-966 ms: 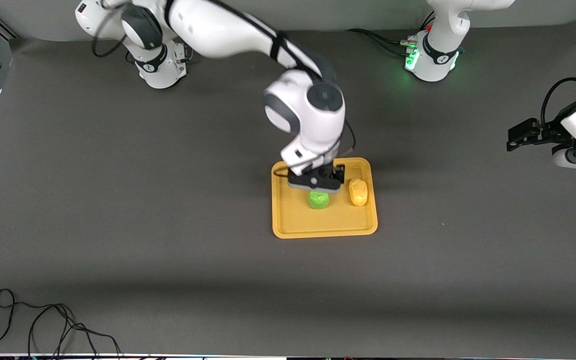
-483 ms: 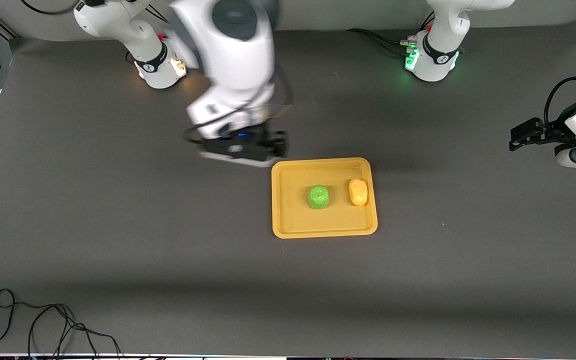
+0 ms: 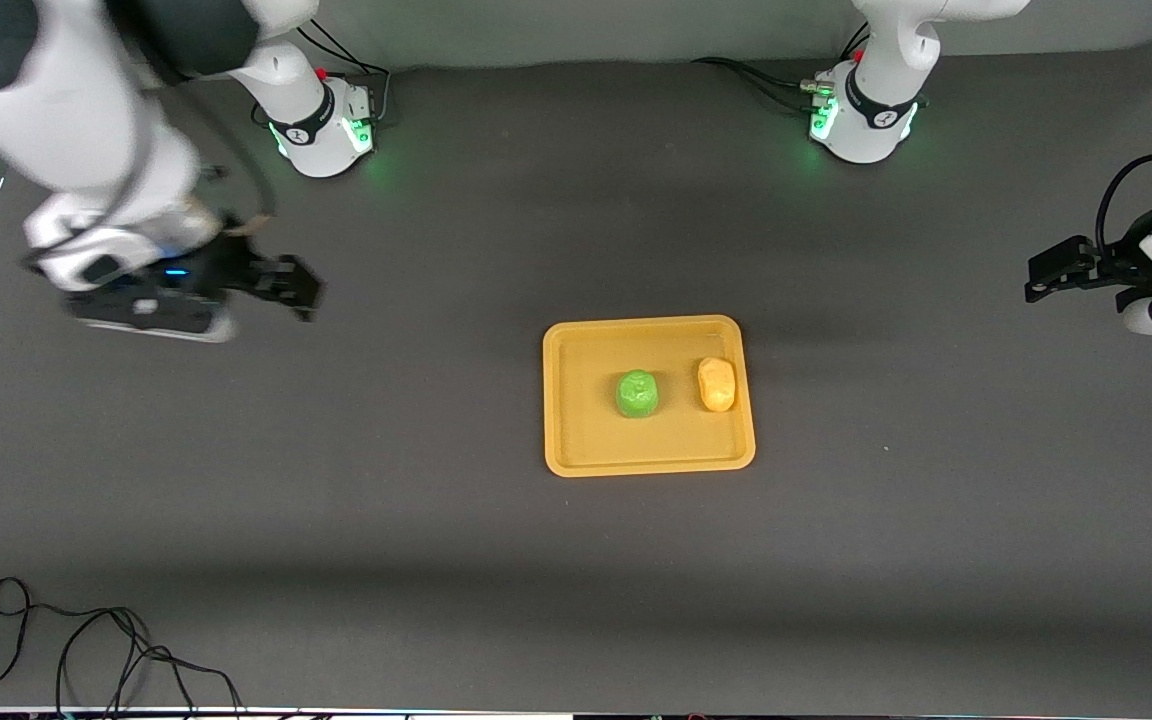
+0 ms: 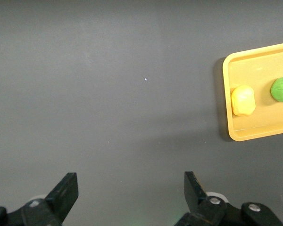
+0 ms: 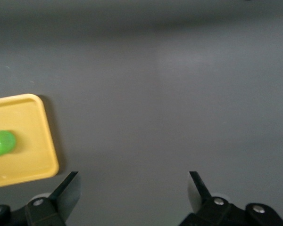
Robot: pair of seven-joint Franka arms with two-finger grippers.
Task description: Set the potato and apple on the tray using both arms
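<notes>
Apple (image 3: 638, 393) beside potato (image 3: 716, 385) on tray (image 3: 576, 455)

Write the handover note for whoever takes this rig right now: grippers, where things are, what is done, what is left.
Right gripper: open, empty, over bare table toward the right arm's end.
Left gripper: open, empty, over bare table at the left arm's end, waiting.
Apple and potato: both on the tray, side by side, apart, potato toward the left arm's end.
Done: both items placed.
Left: nothing to place; probably just park the arms.
</notes>
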